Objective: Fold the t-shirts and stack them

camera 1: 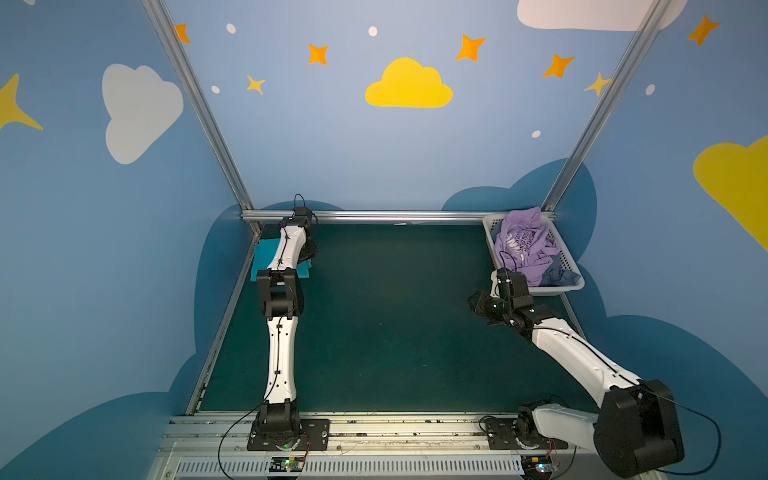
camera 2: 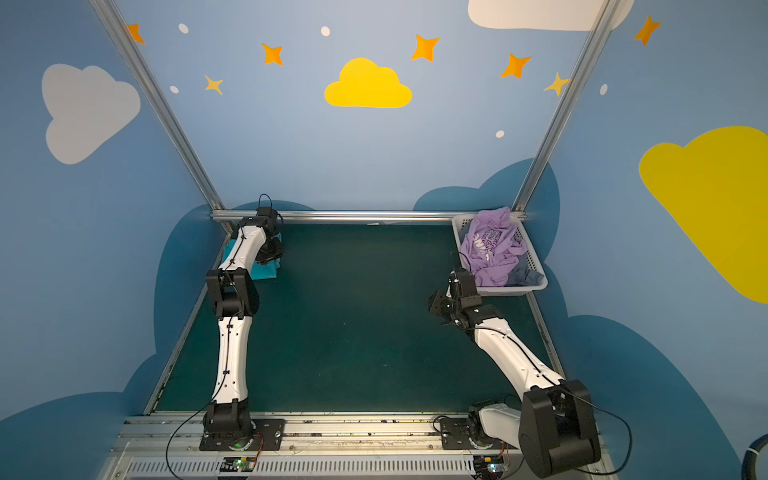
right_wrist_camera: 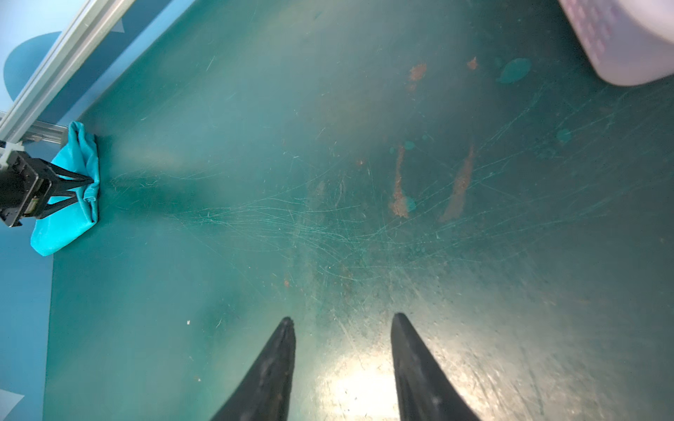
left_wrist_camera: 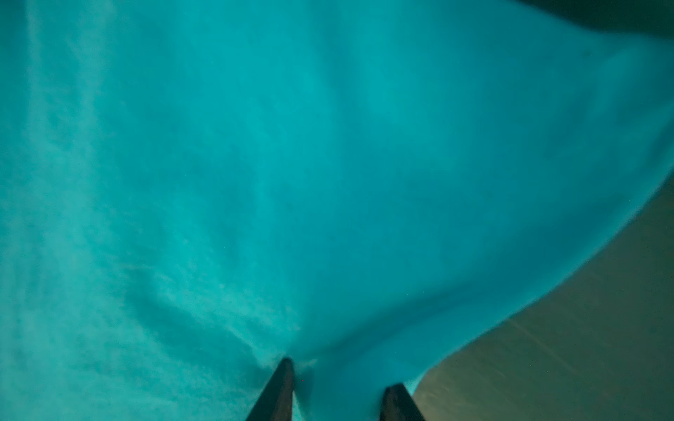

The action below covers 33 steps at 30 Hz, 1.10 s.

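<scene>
1. My left arm (camera 1: 279,357) stretches to the counter's (camera 1: 395,311) far left corner, with the left gripper (left_wrist_camera: 343,371) low and its fingers (left_wrist_camera: 282,386) partway closed; I can't tell if they grip.
2. My right arm (camera 1: 582,355) bends over the counter's right side, with the right gripper (right_wrist_camera: 343,320) hovering, fingers parted and empty.

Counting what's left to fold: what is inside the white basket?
The white basket holds a crumpled lavender t-shirt on top, with a grey-blue cloth at its near corner. Anything beneath them is covered, so the count is not certain.
</scene>
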### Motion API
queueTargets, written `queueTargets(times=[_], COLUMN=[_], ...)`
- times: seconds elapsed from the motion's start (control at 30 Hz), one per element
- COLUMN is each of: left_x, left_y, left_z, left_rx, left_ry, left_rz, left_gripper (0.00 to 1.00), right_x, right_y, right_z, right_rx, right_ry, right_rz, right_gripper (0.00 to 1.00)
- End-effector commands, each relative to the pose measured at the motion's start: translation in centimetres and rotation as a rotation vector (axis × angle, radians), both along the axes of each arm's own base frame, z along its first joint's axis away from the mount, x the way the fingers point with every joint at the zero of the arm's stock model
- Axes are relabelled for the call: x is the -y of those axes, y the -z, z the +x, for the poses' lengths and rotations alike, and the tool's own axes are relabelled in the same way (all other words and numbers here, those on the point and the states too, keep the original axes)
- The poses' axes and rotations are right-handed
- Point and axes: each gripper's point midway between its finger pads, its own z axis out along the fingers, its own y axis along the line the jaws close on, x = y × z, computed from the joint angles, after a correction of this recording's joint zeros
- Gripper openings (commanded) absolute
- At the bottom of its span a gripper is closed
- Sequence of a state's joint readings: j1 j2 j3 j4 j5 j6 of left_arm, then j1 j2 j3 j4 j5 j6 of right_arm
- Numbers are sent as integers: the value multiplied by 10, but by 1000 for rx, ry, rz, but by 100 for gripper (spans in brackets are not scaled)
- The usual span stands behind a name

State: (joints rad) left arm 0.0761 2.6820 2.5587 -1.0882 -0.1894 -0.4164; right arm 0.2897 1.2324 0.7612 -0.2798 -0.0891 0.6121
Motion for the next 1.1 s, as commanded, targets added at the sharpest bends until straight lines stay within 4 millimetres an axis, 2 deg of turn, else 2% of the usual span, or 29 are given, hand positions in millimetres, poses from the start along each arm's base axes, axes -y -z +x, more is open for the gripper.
queueTargets(times=[0.0, 0.1, 0.2, 0.3, 0.4, 0.5, 0.57, 0.67, 0.77, 0.83, 0.97, 1.03, 1.07], left_x=[8, 23, 42, 55, 63, 76, 88, 97, 88, 80, 58, 52, 52], left_y=[22, 13, -5, -38, -88, -147, -187, -234, -250, -249, -228, -212, -204], left_z=[-15, -11, -9, -10, -17, -30, -45, -77, -122, -147, -188, -204, -209], left_rx=[-87, -69, -51, -19, 44, 160, 268, 443, 580, 663, 728, 693, 676], left_ry=[48, 80, 132, 160, 137, 129, 135, 134, 51, 14, -65, -114, -123], left_rz=[-59, -70, -54, -12, 59, 134, 174, 206, 208, 203, 220, 175, 148], left_gripper=[39, 40, 43, 45, 47, 54, 59, 71, 80, 86, 94, 95, 97], right_x=[-4, -8, -11, -9, -3, 7, 16, 31, 46, 55, 74, 78, 79], right_y=[-2, -3, -6, -14, -29, -48, -60, -74, -88, -98, -120, -129, -132], right_z=[0, 1, 1, -1, -5, -11, -16, -25, -34, -41, -57, -63, -64], right_rx=[-51, -91, -92, -67, -27, 30, 77, 158, 273, 352, 462, 504, 519], right_ry=[1, 1, -8, -5, 3, 16, 24, 39, 56, 88, 156, 168, 169], right_rz=[19, 33, 36, 31, 12, -22, -61, -124, -177, -191, -214, -216, -215], right_gripper=[43, 42, 41, 41, 42, 43, 44, 47, 50, 55, 65, 86, 87])
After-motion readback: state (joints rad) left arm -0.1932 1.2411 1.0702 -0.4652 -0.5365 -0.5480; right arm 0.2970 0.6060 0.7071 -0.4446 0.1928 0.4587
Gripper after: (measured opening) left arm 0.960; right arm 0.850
